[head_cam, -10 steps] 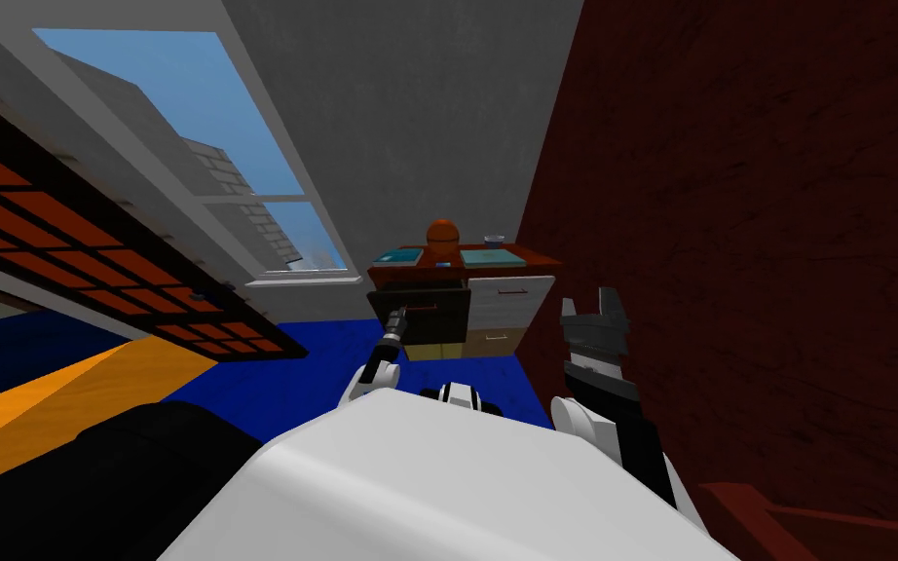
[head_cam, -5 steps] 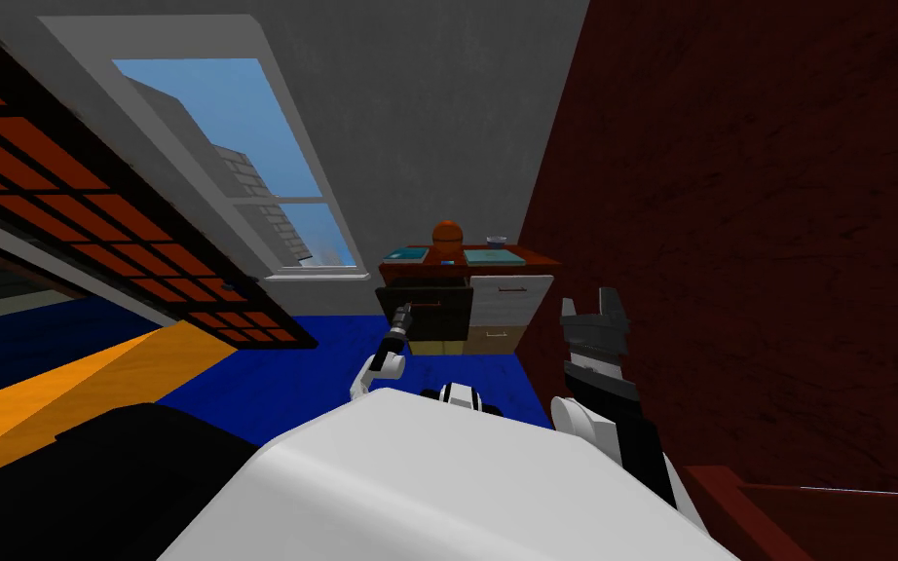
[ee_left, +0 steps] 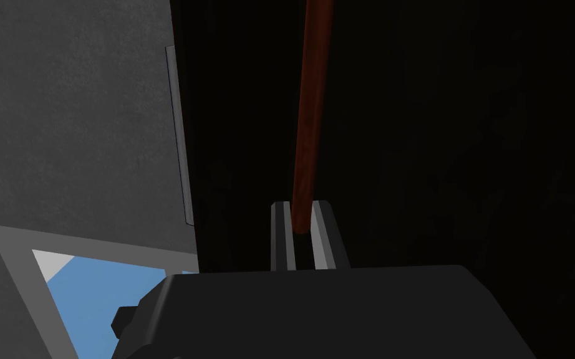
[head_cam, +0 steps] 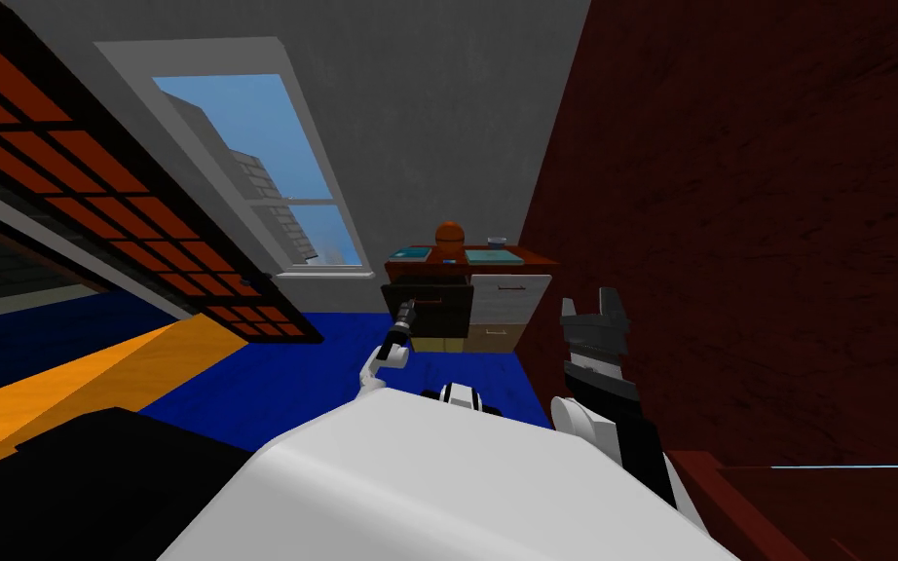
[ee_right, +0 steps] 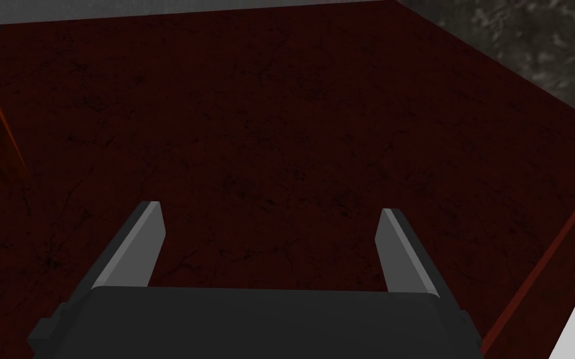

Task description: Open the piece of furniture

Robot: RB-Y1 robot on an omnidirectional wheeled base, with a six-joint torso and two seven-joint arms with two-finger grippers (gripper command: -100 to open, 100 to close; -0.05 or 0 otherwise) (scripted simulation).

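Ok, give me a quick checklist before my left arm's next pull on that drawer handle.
1. Left gripper shut on the reddish handle: ok.
2. Grip placement: it holds the bar's very end and may slip: not ok.
3. Dark drawer stands out from the cabinet, partly open: ok.
4. Right gripper open, away from the drawer, by the dark red wall: ok.
5. Orange ball on the cabinet top steady: ok.
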